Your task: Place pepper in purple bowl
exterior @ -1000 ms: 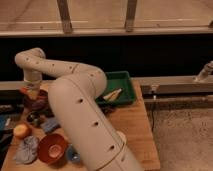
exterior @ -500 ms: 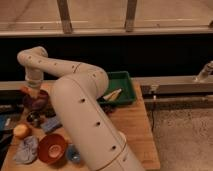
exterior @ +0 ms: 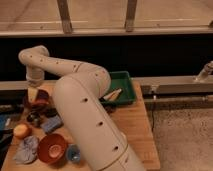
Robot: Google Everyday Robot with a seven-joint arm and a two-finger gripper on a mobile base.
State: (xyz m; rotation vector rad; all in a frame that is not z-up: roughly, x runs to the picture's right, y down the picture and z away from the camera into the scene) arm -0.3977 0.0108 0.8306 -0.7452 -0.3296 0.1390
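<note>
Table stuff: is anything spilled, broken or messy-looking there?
Nothing looks spilled or broken. The purple bowl and red-orange bowl sit upright on the table. A crumpled cloth lies at the front corner. The claw hangs over the purple bowl.

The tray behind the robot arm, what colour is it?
Green, clearest in the camera view. The gripper hangs over the purple bowl.

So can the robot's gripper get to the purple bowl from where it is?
Probably yes. The gripper hangs right over the purple bowl at the table's far left, and nothing sits between them. The red-orange bowl is nearer the front, out of the way.
</note>
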